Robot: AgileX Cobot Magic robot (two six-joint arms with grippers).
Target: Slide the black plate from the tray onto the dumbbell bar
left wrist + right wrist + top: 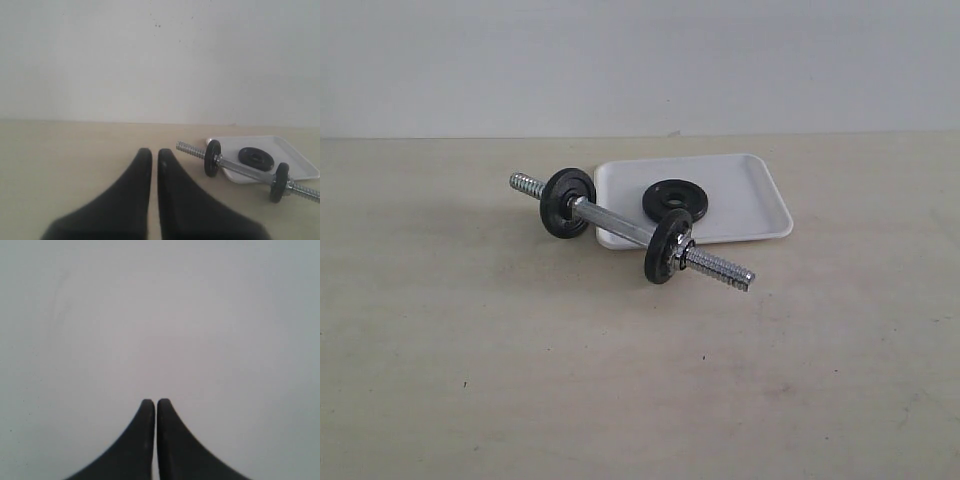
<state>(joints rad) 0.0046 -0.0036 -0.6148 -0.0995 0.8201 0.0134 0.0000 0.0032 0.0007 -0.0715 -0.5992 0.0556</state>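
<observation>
Black plate (694, 203) lies flat in the middle of the tray, its centre hole facing straight up, so its axis stands at right angles to the rod it has to go onto. The pale table (520, 380) carries everything. The white tray (760, 190) sits far of centre and serves as a holding spot that keeps the loose disc apart and open to a grasp from above. The dumbbell bar (620, 222) lies just in front of it, its long axis running from far left to near right and passing the tray's near-left corner; whether it touches the rim I cannot tell. It rests on two mounted discs, the far-left one (567, 202) and the near-right one (667, 246), both standing on edge, so the rod is lifted off the table and unlikely to roll freely. Bare thread sticks out past each disc, and the near-right threaded end (725, 268) looks the handier entry, though a silver collar nut (686, 251) sits against that disc. The plate probably has to be tipped upright, its hole lined up with the rod. The left gripper (154, 152) hangs left of the bar, well apart, fingers pressed together on nothing; the right gripper (152, 402), likewise closed and empty, faces only a blank surface.
</observation>
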